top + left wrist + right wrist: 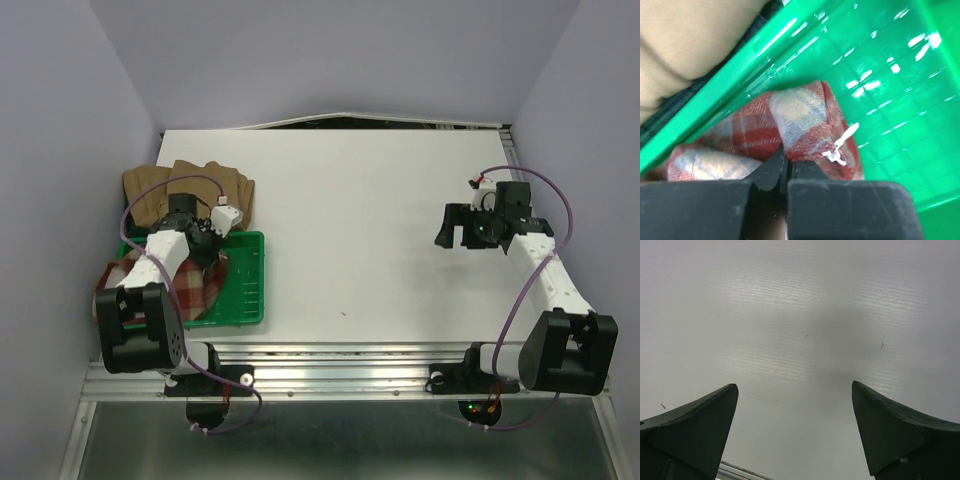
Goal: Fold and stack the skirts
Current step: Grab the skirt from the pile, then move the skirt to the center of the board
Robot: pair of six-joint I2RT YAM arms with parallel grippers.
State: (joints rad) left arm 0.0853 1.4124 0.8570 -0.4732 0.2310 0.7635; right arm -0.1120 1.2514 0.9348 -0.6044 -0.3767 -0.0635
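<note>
Red-and-cream plaid skirt (pixel 205 290), pinched in our left gripper (pixel 786 167), overhangs the green tray (pixel 246 286) near-left, seemingly lying diagonally; our right gripper (pixel 794 386) gapes wide.

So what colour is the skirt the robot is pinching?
The skirt is red-and-cream plaid. You can see it best in the left wrist view.
</note>
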